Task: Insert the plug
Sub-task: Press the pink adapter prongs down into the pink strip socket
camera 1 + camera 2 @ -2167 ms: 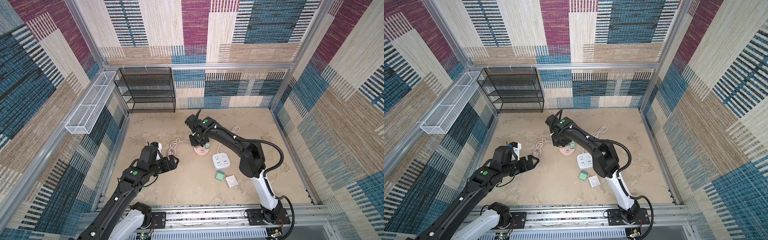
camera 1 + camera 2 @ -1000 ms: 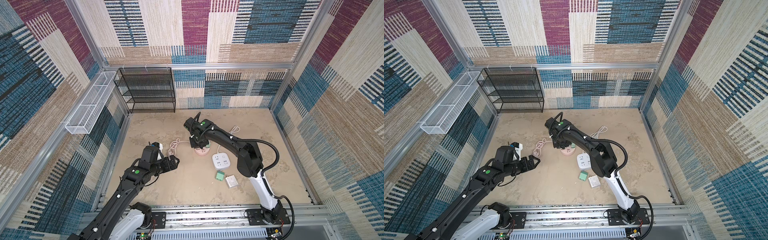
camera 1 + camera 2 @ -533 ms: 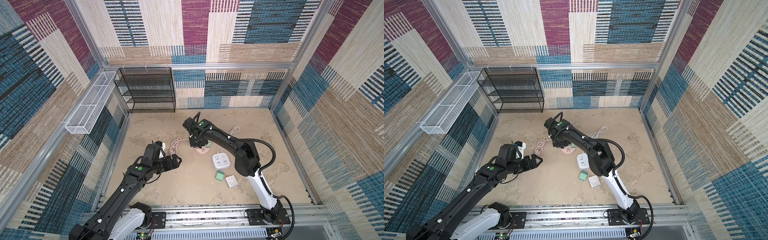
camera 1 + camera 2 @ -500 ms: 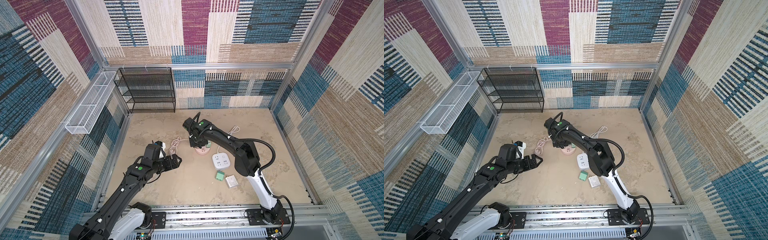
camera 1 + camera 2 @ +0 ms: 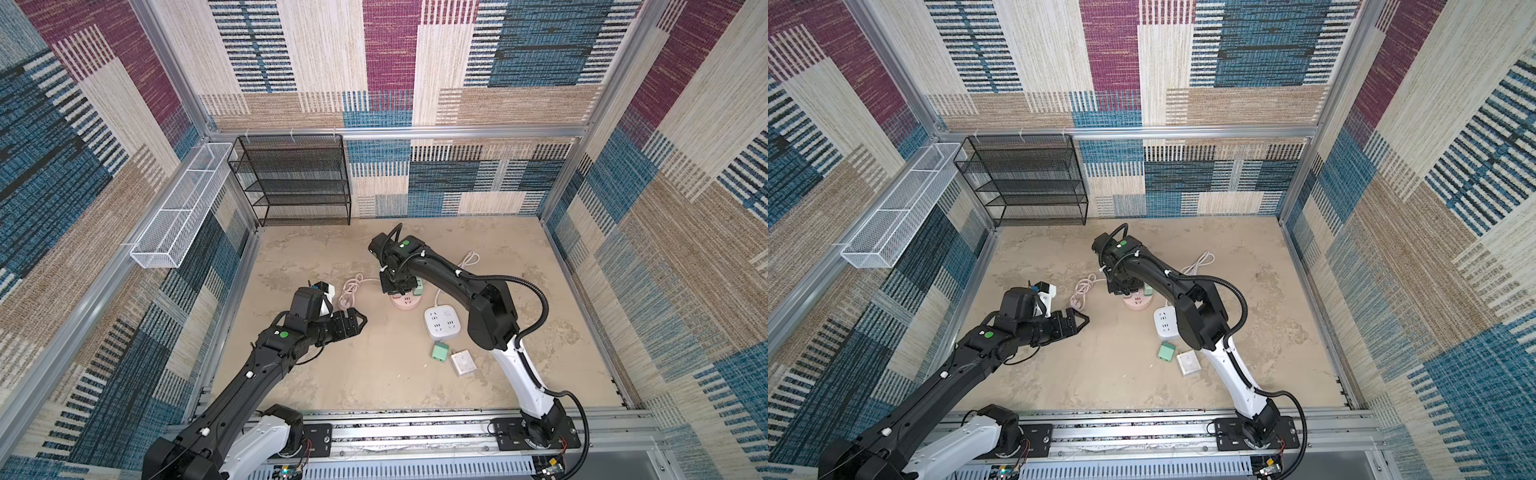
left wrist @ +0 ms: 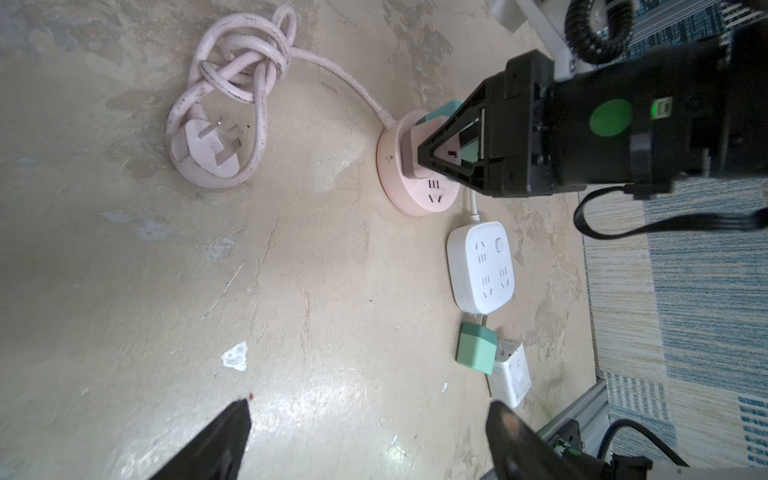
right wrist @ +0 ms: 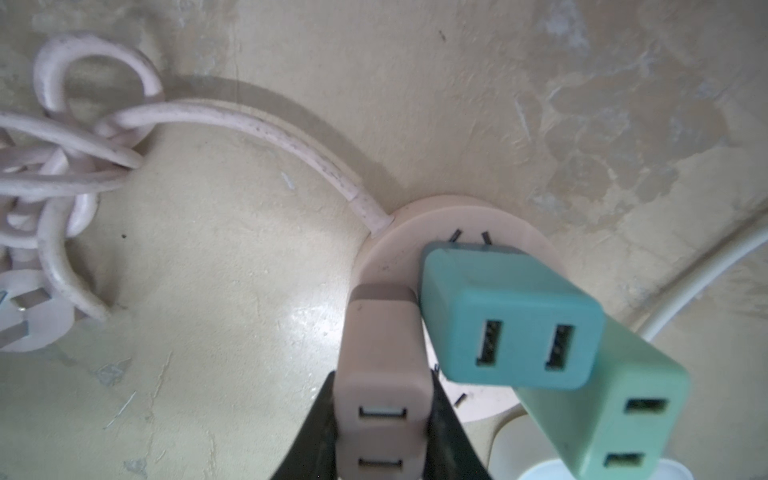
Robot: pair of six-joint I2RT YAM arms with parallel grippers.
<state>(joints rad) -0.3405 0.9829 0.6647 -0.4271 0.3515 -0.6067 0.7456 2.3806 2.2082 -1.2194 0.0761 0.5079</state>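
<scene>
Right tool: clenched on the pink plug, one finger on each of its long sides, pointing straight down over the round pink socket.
Pink plug: upright, its lower end against the socket's top face. I cannot tell whether the prongs are fully in.
Round pink socket: on the counter near its middle, seen in both top views directly under the right tool.
Left tool: released, jaws spread wide with nothing between them. It hovers over bare counter, left of and nearer than the socket and well apart from it.
Teal charger: standing on the socket just beside the pink plug, two ports facing up.
Green charger: just beside the teal charger, at the socket's right edge; its foot is hidden.
Pink cable: runs left from the socket into a knotted coil, with its three-pin end lying free on the counter.
White power strip: just right of and nearer than the socket.
Loose green charger: lying on the counter nearer than the strip, touching or just beside a white charger on its right.
Black wire shelf: far-left corner, against the wall.
</scene>
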